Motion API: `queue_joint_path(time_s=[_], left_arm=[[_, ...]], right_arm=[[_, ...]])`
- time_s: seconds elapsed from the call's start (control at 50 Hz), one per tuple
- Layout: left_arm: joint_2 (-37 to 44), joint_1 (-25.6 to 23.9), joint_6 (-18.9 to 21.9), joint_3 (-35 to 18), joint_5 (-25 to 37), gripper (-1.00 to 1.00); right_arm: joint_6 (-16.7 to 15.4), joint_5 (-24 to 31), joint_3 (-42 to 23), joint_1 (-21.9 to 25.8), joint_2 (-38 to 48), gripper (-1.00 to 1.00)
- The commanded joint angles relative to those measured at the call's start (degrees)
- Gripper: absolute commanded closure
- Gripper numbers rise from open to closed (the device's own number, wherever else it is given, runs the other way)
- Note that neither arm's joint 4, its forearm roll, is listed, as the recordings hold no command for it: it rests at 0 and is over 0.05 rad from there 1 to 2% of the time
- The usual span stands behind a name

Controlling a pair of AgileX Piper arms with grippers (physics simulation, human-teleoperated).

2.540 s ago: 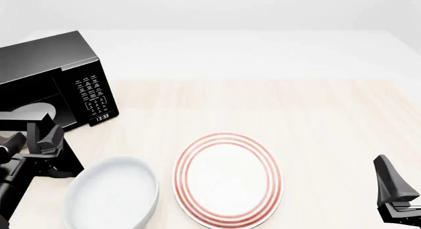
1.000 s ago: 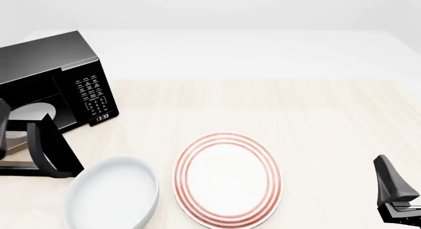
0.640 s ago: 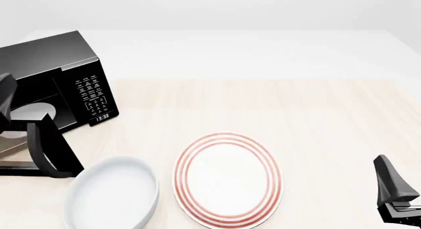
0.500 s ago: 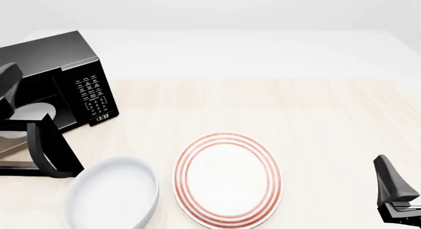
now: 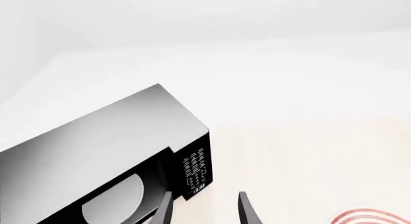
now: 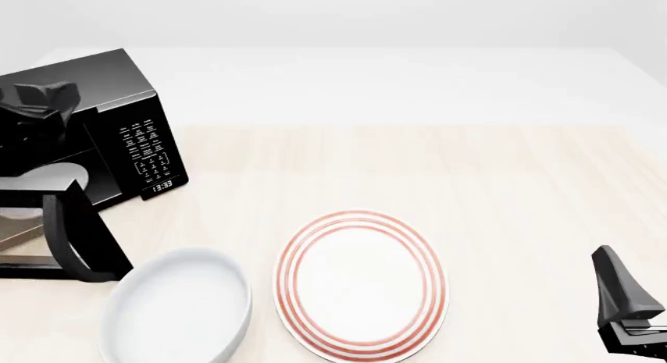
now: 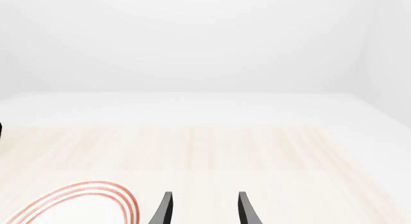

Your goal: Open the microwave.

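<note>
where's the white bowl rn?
Front view: the white bowl sits at the near left of the table, beside the red-ringed plate and near the microwave open door.

L hand raised, fingers apart; R hand low, fingers apart.

Two matte-black arms, no markings visible
Left gripper: slim, tapering black fingers; right gripper alike; blocky, angular housings.

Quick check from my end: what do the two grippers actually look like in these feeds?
Both are plain matte black. In the wrist views, the left gripper and right gripper each show two slim, tapering, blade-like fingers. No cables, markings or coloured pads are visible.
</note>
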Motion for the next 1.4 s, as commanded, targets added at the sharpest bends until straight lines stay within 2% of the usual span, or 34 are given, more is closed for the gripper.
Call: queue_joint_path(time_s=[0.02,0.2,0.3,0.46,0.64,0.84,1.0,1.4], left_arm=[[6.07,0.52,1.26,-2.51,1.87,-1.0],[10.43,0.26,-1.53,-4.05,2.53,-1.0],[11.59,0.68,-1.25,-3.63,1.86,-1.0],[15.99,3.53,-1.21,-5.41,1.55,-1.0],[19.07,4.62,-1.02,-7.25,1.43,-1.0],[20.69,6.4,0.12,-6.53,0.78,-1.0],[21.64,8.47,1.54,-3.15,-1.17,-1.0],[23.46,11.19,2.78,-1.29,-3.08,-1.0]], right_arm=[[0.0,0.0,0.0,-0.02,0.0,-1.0],[0.0,0.0,0.0,0.0,-0.01,-1.0],[0.0,0.0,0.0,-0.01,-0.02,-1.0],[-0.01,0.0,0.0,0.0,0.0,-1.0],[0.01,0.0,0.0,0.0,0.0,-1.0],[0.01,0.0,0.0,-0.01,0.01,-1.0],[0.0,0.0,0.0,0.0,-0.01,-1.0],[0.0,0.0,0.0,0.0,-0.01,-1.0]])
